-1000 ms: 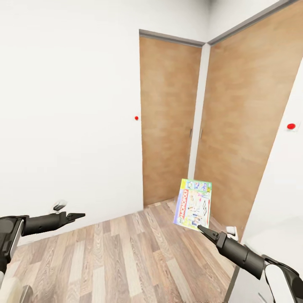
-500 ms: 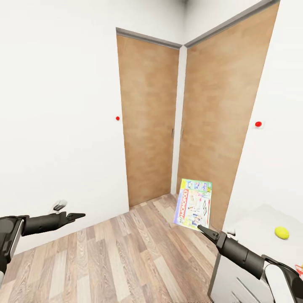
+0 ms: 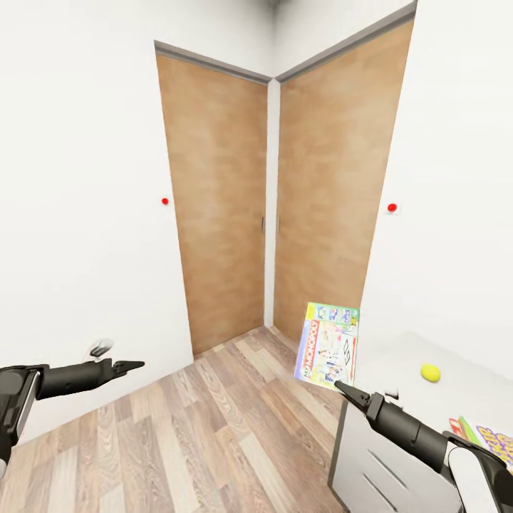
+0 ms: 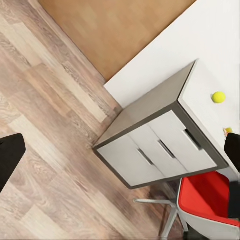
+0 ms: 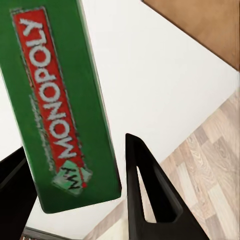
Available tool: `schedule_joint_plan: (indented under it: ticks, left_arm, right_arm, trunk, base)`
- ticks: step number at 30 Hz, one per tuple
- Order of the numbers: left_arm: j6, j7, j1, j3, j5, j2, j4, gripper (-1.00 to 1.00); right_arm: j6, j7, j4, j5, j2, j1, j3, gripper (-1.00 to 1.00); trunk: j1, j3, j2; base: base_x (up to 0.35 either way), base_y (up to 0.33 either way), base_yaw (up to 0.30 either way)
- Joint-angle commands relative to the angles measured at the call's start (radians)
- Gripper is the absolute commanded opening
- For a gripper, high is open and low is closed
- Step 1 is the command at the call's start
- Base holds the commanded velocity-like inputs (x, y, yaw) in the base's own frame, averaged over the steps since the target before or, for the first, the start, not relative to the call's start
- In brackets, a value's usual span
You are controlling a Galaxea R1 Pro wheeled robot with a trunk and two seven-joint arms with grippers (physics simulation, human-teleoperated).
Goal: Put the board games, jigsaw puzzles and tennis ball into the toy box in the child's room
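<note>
From the head camera, the right pincer [image 3: 340, 388] grips a Monopoly board game [image 3: 328, 346] by its lower edge, holding it upright over the plank floor [image 3: 214, 434]. The counter [image 3: 399, 356] shows at the right, carrying the tennis ball [image 3: 429, 372] and another game box [image 3: 491, 442] at the frame's edge. The left pincer [image 3: 135, 366] juts forward, its fingers wide apart and empty.

The left wrist camera looks down on the counter's drawers [image 4: 160, 150], the ball [image 4: 218, 97] and a red chair [image 4: 210, 200].

The right wrist camera shows two dark fingers [image 5: 150, 195] clamped either side of the green box [image 5: 60, 110].

The carrying step seems under way; next the robot likely needs to face the counter and find the toy box.
</note>
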Motion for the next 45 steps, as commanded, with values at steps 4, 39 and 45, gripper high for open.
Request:
schedule_joint_plan:
  ticks: [4, 39, 45]
  left_arm:
    - [0.008, -0.009, 0.000, 0.003, -0.010, 0.000, -0.001, 1.00]
    - [0.008, -0.010, 0.000, 0.005, -0.010, 0.000, -0.001, 1.00]
    - [0.008, -0.011, 0.000, 0.005, -0.010, 0.000, -0.001, 1.00]
  right_arm:
    - [0.007, 0.007, -0.001, -0.004, 0.000, -0.001, -0.002, -1.00]
    - [0.001, 0.465, -0.011, 0.006, -0.012, 0.005, -0.153, -1.00]
    - [0.001, 0.465, -0.009, 0.011, -0.012, 0.005, -0.154, -1.00]
  trunk:
    - [0.000, 0.000, -0.001]
    - [0.000, 0.000, -0.001]
    - [0.000, 0.000, -0.001]
  base:
    - [-0.037, 0.000, -0.278]
    - [-0.014, 0.006, -0.279]
    - [0.000, 0.000, -0.279]
